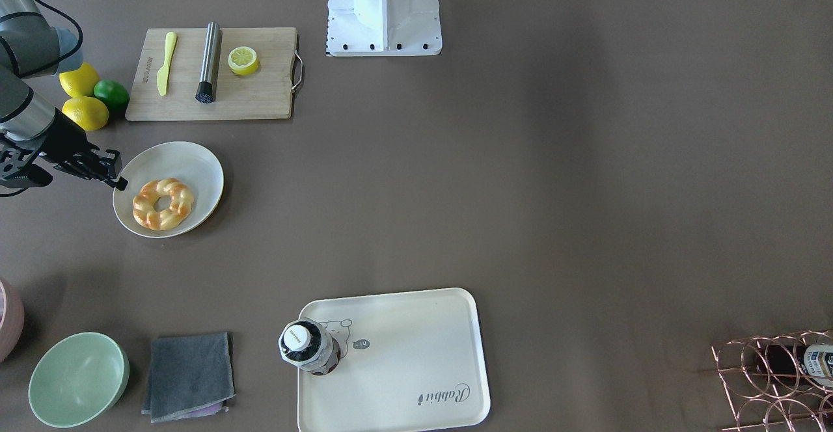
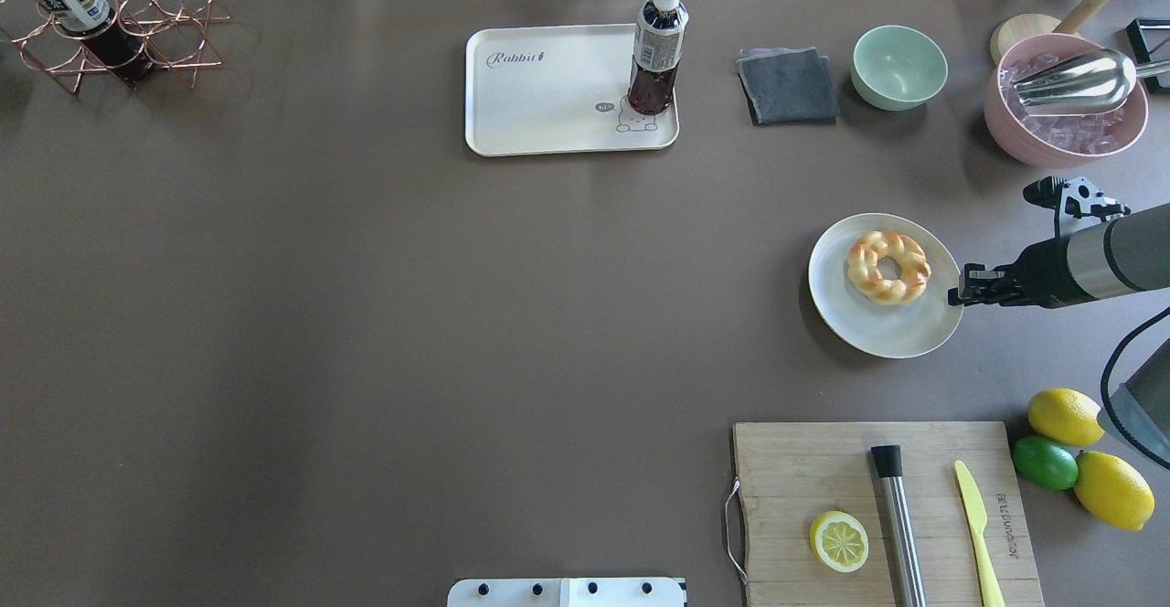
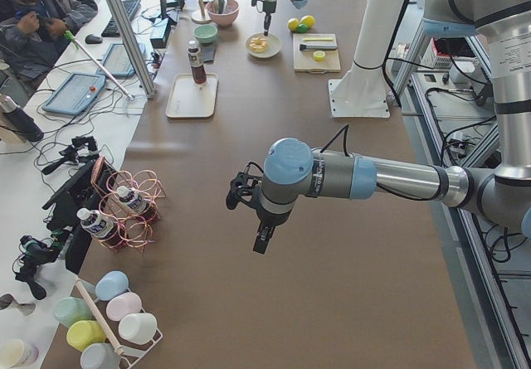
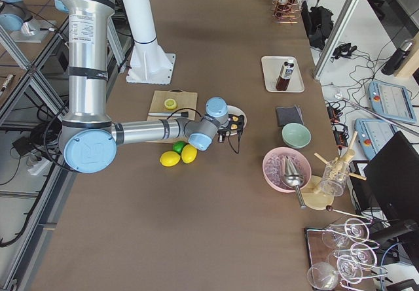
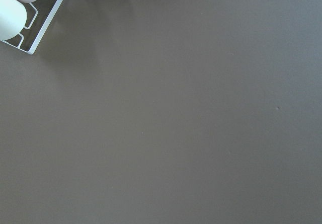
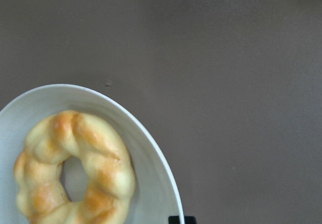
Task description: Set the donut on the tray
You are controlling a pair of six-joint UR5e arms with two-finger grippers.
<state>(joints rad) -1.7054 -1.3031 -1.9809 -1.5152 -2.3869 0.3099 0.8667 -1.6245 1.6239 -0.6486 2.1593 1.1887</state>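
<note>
The donut (image 1: 163, 204), a braided golden ring, lies on a round white plate (image 1: 202, 165); both also show in the overhead view, donut (image 2: 888, 267) and plate (image 2: 900, 337). My right gripper (image 1: 119, 183) holds the plate's rim beside the donut, and it also shows in the overhead view (image 2: 956, 297). Its wrist view shows the donut (image 6: 75, 168) and both fingertips (image 6: 181, 219). The cream tray (image 2: 548, 95) sits far across the table with a dark drink bottle (image 2: 654, 49) standing on its bear corner. My left gripper (image 3: 261, 240) hangs over bare table; I cannot tell whether it is open.
A wooden cutting board (image 2: 804, 470) holds a lemon half (image 2: 839, 540), a steel muddler and a yellow knife. Two lemons and a lime (image 2: 1045, 462) lie beside it. A grey cloth (image 2: 788, 86), a green bowl (image 2: 899, 66), a pink ice bowl (image 2: 1065, 100) and a copper wire rack (image 2: 110, 31) line the far edge.
</note>
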